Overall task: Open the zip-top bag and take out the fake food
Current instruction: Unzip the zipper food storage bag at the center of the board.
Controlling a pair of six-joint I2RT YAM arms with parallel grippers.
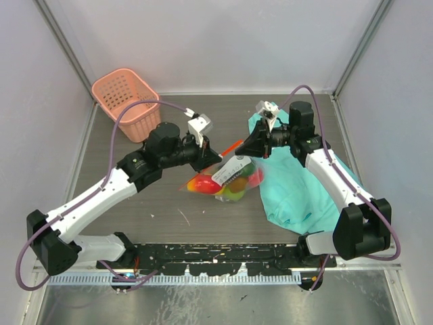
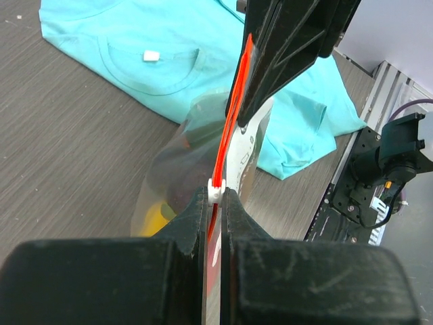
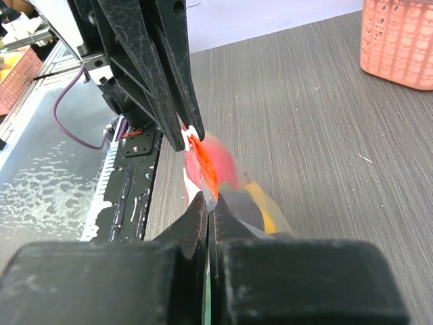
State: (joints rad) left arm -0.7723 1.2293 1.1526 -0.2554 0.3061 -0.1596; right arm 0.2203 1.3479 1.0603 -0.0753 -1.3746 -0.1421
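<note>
The clear zip-top bag [image 1: 226,177] hangs between both grippers just above the table. The fake food [image 1: 203,183] shows through it as red, green and yellow pieces. In the left wrist view my left gripper [image 2: 216,193] is shut on the small white slider [image 2: 216,191] partway along the red-orange zip strip [image 2: 233,115]. In the right wrist view my right gripper [image 3: 211,200] is shut on the bag's top edge at the strip's end [image 3: 203,159]. A red piece [image 3: 223,159] and a yellow piece [image 3: 268,218] lie below it. From above, the left gripper [image 1: 215,157] and right gripper [image 1: 247,150] face each other closely.
A teal shirt [image 1: 298,183] lies spread under the right arm at the table's right side. A pink basket [image 1: 128,103] stands at the back left corner. Bare grey tabletop [image 1: 169,210] lies in front of the bag. White walls enclose the back and sides.
</note>
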